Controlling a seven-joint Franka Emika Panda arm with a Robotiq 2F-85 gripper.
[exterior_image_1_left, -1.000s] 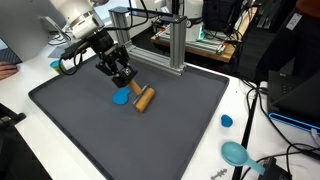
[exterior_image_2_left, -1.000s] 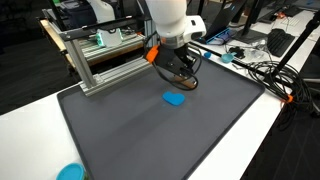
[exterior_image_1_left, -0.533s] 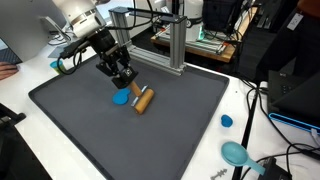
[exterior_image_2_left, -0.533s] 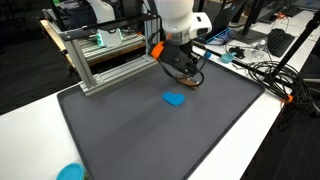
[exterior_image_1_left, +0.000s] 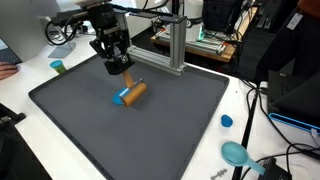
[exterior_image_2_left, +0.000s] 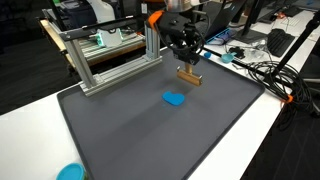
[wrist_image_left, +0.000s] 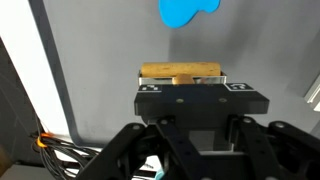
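Block (exterior_image_1_left: 136, 91) seemingly touches blue piece (exterior_image_1_left: 120, 98); wrist: apart.

Aluminium frame (exterior_image_1_left: 172, 48) behind dark mat (exterior_image_1_left: 150, 140), 1 teal bowl (exterior_image_1_left: 236, 153), 1 blue cap (exterior_image_1_left: 226, 121)

Entries I cannot fully read from my station. Blue piece (wrist_image_left: 188, 12): cut off by the top edge of the wrist view. Wooden block (wrist_image_left: 180, 71): near side hidden behind the gripper (wrist_image_left: 197, 90). In an exterior view the blue piece (exterior_image_1_left: 121, 98) lies at the block's end; touching or only overlapping, I cannot tell. Blue disc (exterior_image_2_left: 70, 172): clipped by the bottom edge of an exterior view.
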